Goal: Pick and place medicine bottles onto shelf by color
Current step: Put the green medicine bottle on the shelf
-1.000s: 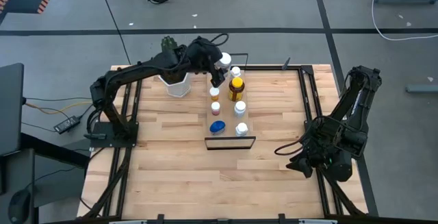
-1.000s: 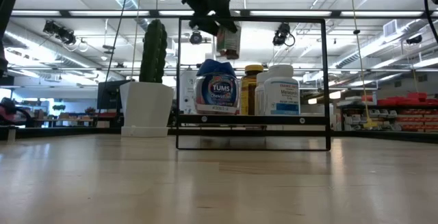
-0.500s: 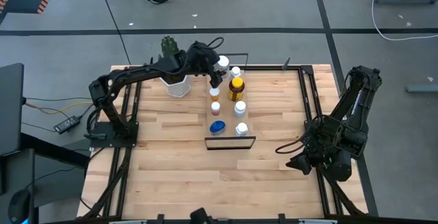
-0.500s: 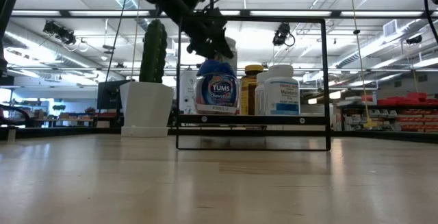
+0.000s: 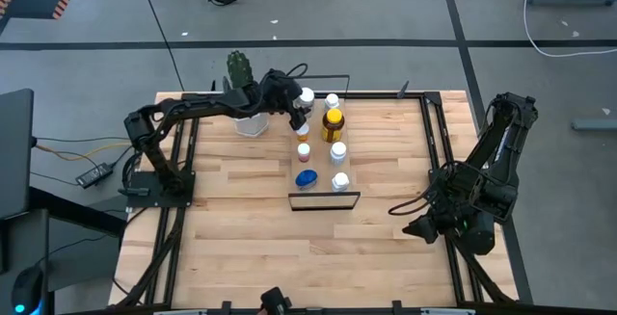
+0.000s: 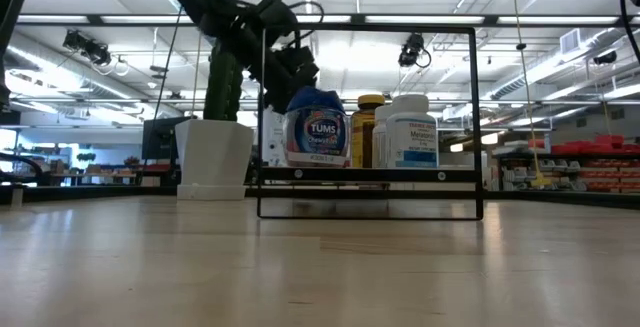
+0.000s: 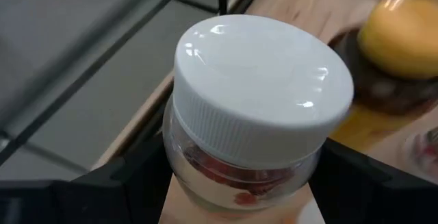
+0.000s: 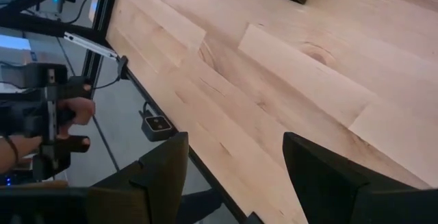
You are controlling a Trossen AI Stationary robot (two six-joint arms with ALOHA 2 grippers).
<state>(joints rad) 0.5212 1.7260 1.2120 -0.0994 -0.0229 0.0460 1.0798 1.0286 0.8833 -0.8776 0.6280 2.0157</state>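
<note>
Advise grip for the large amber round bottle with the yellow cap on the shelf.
Grip its yellow cap from straight above: the large amber round bottle stands upright on the light-wood shelf, white-capped bottles close on two sides along the row, so closing across the shelf's width looks safest. Left end effector holds a clear white-capped bottle.

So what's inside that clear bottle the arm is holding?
Inside the white-capped bottle, shut in the left gripper, reddish pieces show through the clear wall. Dark fingers cover its lower part, so the amount stays hidden.
</note>
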